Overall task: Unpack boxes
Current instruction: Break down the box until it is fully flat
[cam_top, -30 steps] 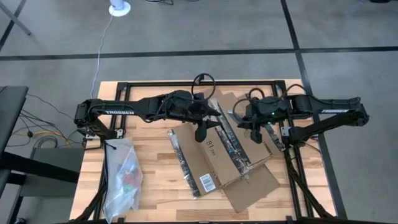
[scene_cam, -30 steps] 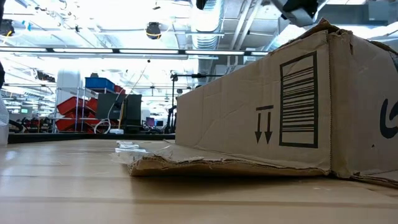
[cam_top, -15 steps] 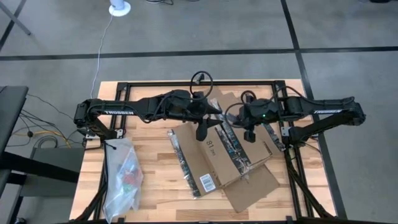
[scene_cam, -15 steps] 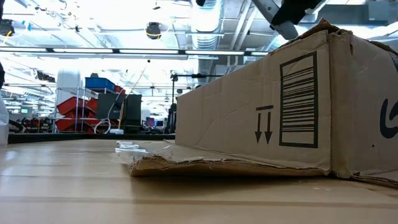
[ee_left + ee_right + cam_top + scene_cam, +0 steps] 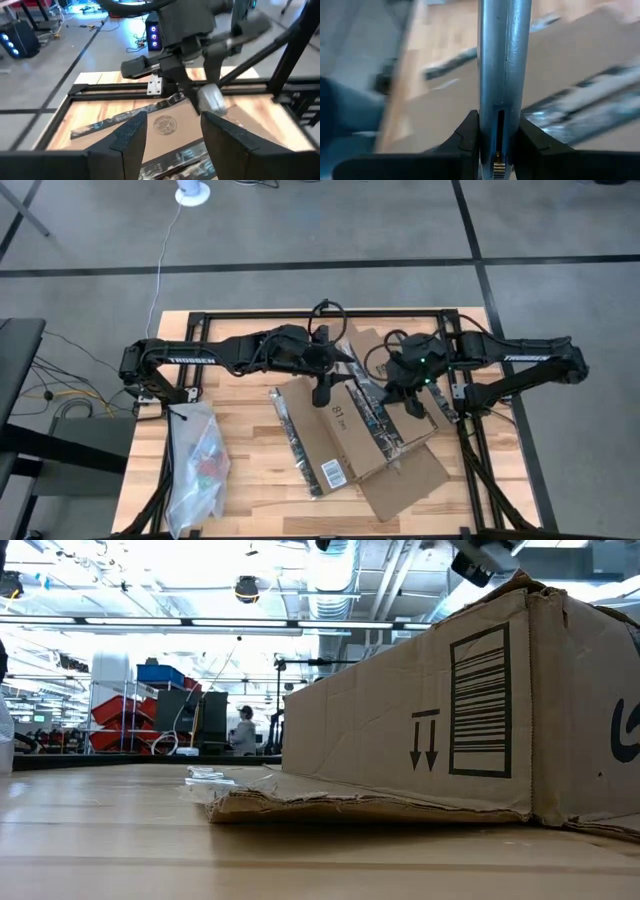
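Box (image 5: pixel 350 425) sits roughly mid-table, toward the right half, lying skewed. "81" print and white barcode label (image 5: pixel 333 473) face up. Dark printed tape strip (image 5: pixel 372 420) runs across the top face; can't tell whether it has been slit. One flap (image 5: pixel 405 480) is splayed flat on the wood at the box's near-right corner, another loose tape strip (image 5: pixel 293 442) lies just beside its left edge. So some opening work looks done; nothing visibly taken out yet.

Left gripper (image 5: pixel 322 392) hangs over the box's far-left corner, just above the top face. Its fingers (image 5: pixel 131 136) are spread apart with nothing between them.

Right gripper (image 5: pixel 410 402) is over the box's far-right part, near the tape strip. It is clamped on a slim grey blade-like tool (image 5: pixel 503 75), fingers tight against both sides of it. My read: that's the cutter for the tape.

Clear plastic bag (image 5: pixel 198 465) with coloured bits lies well left of the box, at the table (image 5: pixel 250 490) edge. Not obviously from the box.

Low view only shows the box side wall (image 5: pixel 420 735) with arrows and a barcode print, and a person (image 5: pixel 243 730) far off in the room.

Judgement: early-to-mid stage. Left to do: finish freeing the top, fold flaps open, lift contents out. Contents not visible from any view.
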`<action>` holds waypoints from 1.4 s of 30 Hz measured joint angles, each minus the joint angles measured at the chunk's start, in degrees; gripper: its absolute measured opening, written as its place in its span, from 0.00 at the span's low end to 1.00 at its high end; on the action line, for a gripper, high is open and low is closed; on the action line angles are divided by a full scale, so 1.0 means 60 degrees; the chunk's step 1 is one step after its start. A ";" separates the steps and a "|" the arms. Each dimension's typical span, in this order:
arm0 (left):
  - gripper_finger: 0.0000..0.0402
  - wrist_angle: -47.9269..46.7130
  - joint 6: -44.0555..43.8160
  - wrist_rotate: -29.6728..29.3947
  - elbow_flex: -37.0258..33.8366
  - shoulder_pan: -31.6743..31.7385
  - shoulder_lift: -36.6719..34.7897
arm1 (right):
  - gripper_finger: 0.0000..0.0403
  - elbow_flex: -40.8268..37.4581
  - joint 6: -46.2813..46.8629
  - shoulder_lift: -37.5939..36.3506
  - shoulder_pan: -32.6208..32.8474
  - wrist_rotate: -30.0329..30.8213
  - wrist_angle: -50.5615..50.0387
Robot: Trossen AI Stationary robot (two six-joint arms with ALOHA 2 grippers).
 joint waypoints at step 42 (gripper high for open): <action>0.43 0.0266 0.1655 -0.1747 -0.0025 -0.0478 0.0501 | 0.14 -0.0474 0.0627 0.0413 -0.1223 -0.3138 0.0919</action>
